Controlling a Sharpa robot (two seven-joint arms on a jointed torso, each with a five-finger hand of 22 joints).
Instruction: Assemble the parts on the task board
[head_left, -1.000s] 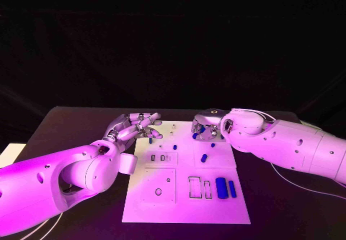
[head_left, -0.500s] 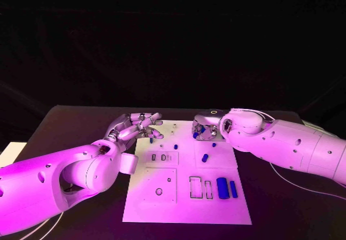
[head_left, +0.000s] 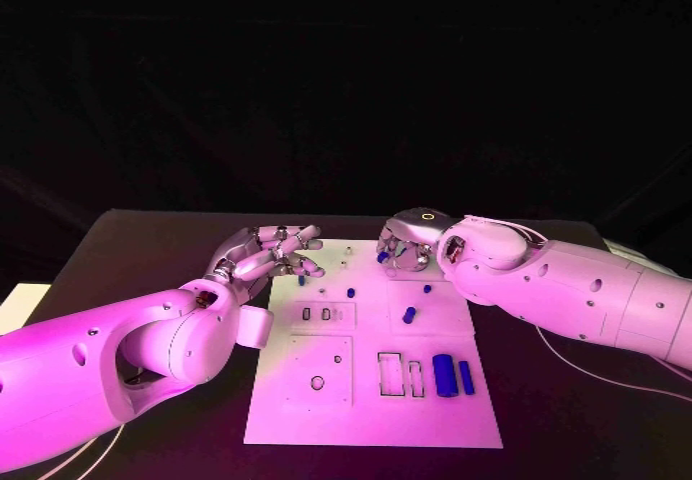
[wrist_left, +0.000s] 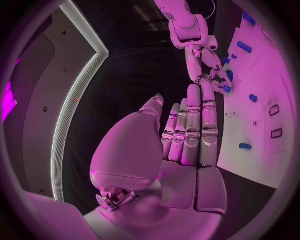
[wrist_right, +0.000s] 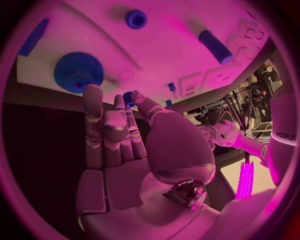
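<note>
Status: assembly in progress, with most steps apparently outstanding.

The right hand (head_left: 405, 246) hangs over the far end of the task board (head_left: 310, 405). It pinches a small blue gear (wrist_right: 129, 96) between thumb and fingertips, one other finger curled in, the outermost extended. A larger blue gear (wrist_right: 76, 71) sits on the board just beyond those fingertips, with a blue peg (wrist_right: 136, 19) further out. Whether these two are seated or merely resting cannot be determined.

The left hand (head_left: 274, 252) hovers at the board's far left edge, opposite the right hand, fingers loosely extended, holding nothing.

Toward the robot from both hands, a blue cylinder (head_left: 410, 316) lies loose mid-board. Two blue blocks (head_left: 451, 375) lie beside rectangular slots (head_left: 400, 373) that appear unfilled.

Judgement: the pinched gear awaits placement; several parts remain.
</note>
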